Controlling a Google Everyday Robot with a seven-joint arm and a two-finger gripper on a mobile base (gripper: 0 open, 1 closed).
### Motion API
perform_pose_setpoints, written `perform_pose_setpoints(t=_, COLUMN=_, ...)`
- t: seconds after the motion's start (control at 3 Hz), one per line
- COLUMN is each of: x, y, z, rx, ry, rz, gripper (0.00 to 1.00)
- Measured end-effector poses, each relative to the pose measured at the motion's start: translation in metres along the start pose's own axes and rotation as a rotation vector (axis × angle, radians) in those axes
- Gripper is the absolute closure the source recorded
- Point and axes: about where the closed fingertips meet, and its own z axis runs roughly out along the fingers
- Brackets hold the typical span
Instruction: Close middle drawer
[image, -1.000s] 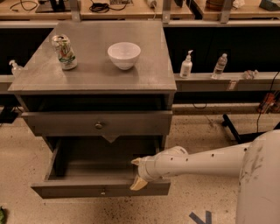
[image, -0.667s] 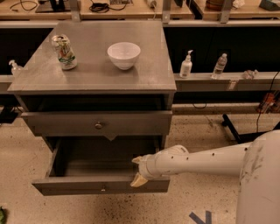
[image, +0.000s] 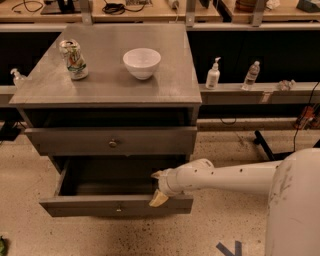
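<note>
The middle drawer (image: 100, 205) is the low-faced grey-brown one with a small round knob (image: 119, 208). It stands pulled well out of the grey cabinet (image: 105, 85), its dark inside showing. My gripper (image: 157, 187) is at the right part of the drawer's front panel, over its top edge, at the end of the white arm (image: 225, 176) that reaches in from the right. Its cream fingertips (image: 159, 199) stand apart, one above the panel edge and one against the face, holding nothing.
Above is a taller-faced drawer (image: 65, 141) with a larger knob (image: 113, 143), slightly out. On the cabinet top stand a can (image: 74, 59) and a white bowl (image: 142, 62). Bottles (image: 213, 74) stand on a shelf to the right. My white upper arm fills the lower right.
The middle drawer has slid a little way back into the cabinet, and my gripper has moved back with its front panel.
</note>
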Motion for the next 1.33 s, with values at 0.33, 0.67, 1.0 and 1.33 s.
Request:
perform_pose_setpoints(t=0.33, x=0.001, y=-0.008, z=0.003, rx=0.004, ry=0.001, rz=0.004, gripper=0.30)
perform_pose_setpoints(t=0.67, x=0.003, y=-0.024, z=0.007, rx=0.015, ry=0.006, rz=0.014, gripper=0.30)
perform_pose_setpoints(t=1.0, x=0.005, y=-0.039, z=0.009, rx=0.030, ry=0.012, rz=0.028, gripper=0.31)
perform_pose_setpoints(t=1.33, x=0.006, y=-0.044, z=0.007, rx=0.039, ry=0.012, rz=0.034, gripper=0.34)
